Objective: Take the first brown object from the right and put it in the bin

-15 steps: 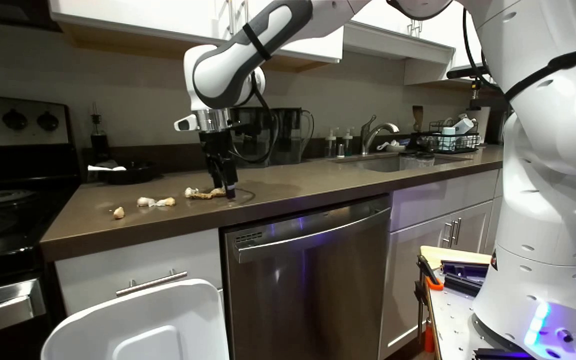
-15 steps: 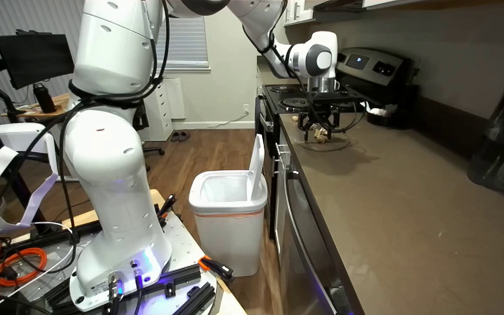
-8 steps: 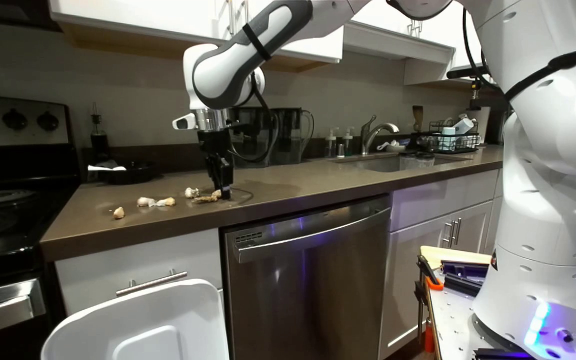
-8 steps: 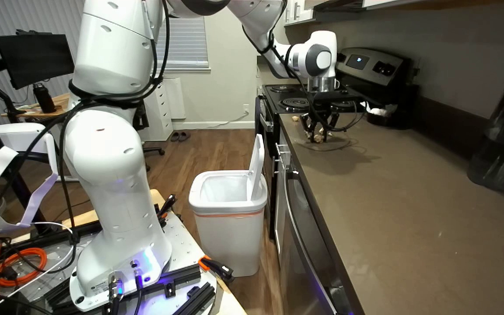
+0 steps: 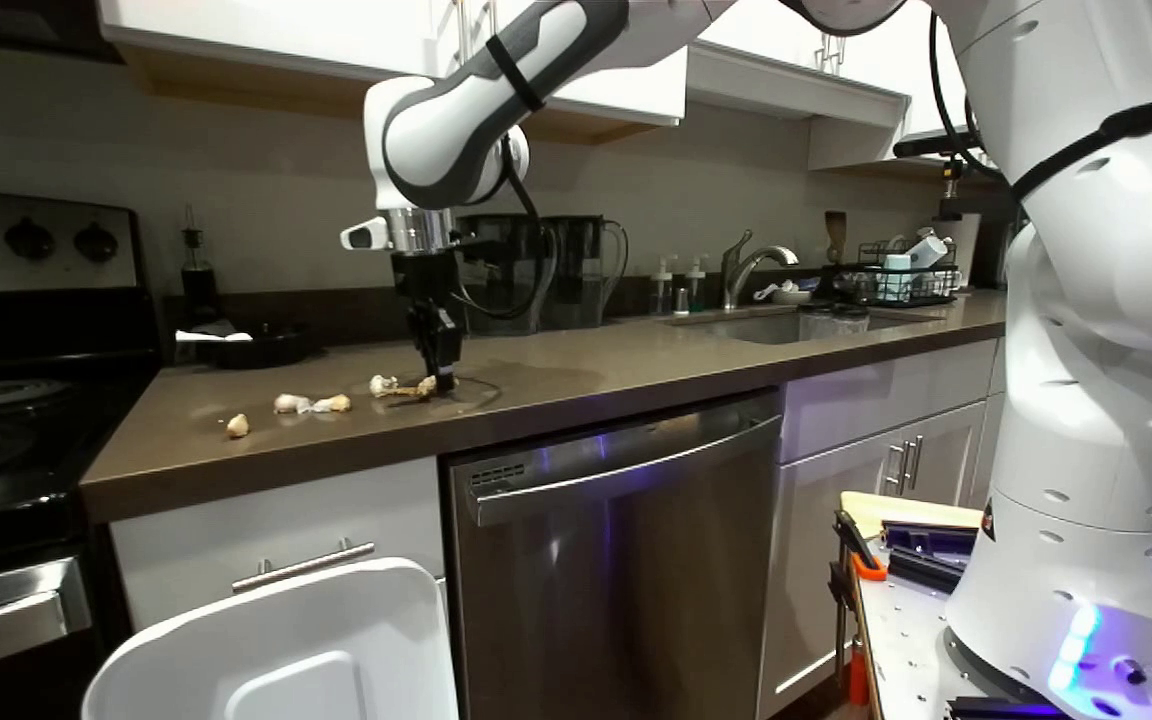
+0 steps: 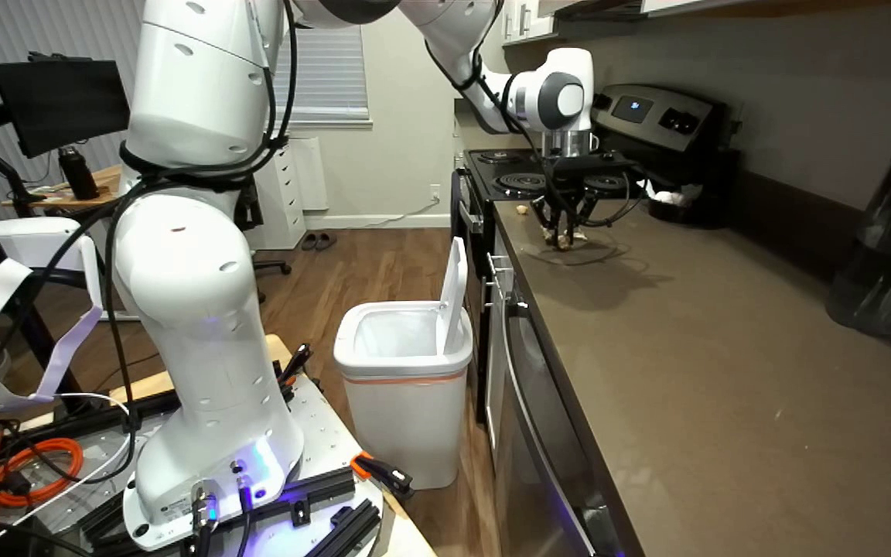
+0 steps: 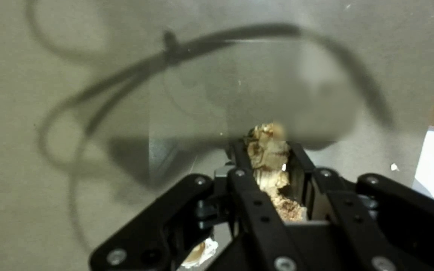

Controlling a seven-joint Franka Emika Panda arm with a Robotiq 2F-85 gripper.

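The brown object (image 7: 270,158) is a crumbly tan-brown piece lying lengthwise between my fingers in the wrist view. My gripper (image 7: 265,147) is shut on it, with both fingertips against its sides at the far end. In an exterior view the brown object (image 5: 414,389) shows beside the fingertips, at the counter top; the gripper partly covers it. It also shows under the gripper (image 6: 560,237) in an exterior view. The white bin (image 6: 407,425) stands on the floor beside the counter with its lid (image 6: 453,290) raised; that lid (image 5: 276,640) fills the lower left of an exterior view.
A whitish lump (image 5: 382,385) sits close left of the gripper. Cream and tan lumps (image 5: 291,403) and a lone tan lump (image 5: 237,426) lie farther left. A black pan (image 5: 261,345), pitchers (image 5: 576,270) and the stove (image 5: 26,420) border the counter (image 5: 556,390).
The fingers have come together around the brown object. My gripper has shifted slightly left.
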